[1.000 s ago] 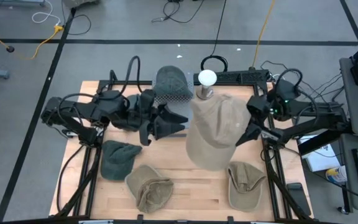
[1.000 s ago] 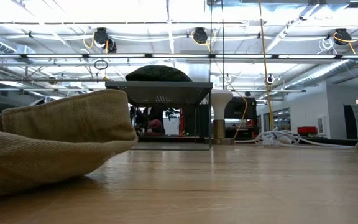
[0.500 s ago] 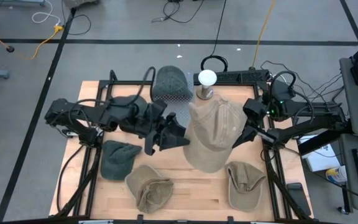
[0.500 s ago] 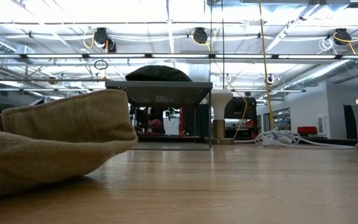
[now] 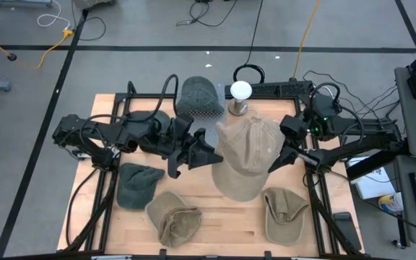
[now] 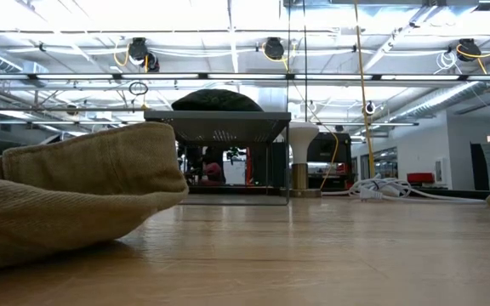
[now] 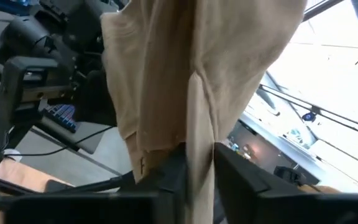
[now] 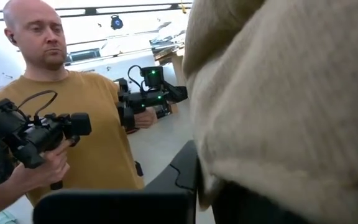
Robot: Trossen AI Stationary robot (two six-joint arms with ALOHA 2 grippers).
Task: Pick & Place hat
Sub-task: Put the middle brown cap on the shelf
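At this moment the pick looked done and the place was still to come, as far as the views allowed a judgement. Going from left to right across the high view, the left gripper (image 5: 206, 153) reached in from the left arm and met the near edge of the tan hat (image 5: 248, 155), which hung in the air between the two grippers rather than lying on the desk (image 5: 215, 217). The left wrist view showed its two dark fingers (image 7: 173, 171) pinched on a fold of the tan hat's cloth, so this gripper was grasping the hat. On the far side of the hat, the right gripper (image 5: 284, 153) was clenched on the opposite edge, with the cloth filling the right wrist view just ahead of it. Beyond the hat from both grippers stood the white-knobbed stand (image 5: 240, 96), bare, which seemed the likely target, though the task sentence named no place. Three other hats lay on the desk below and nearer than the grippers, untouched. Left to do: carry the hat over, lower it, and release both grips.
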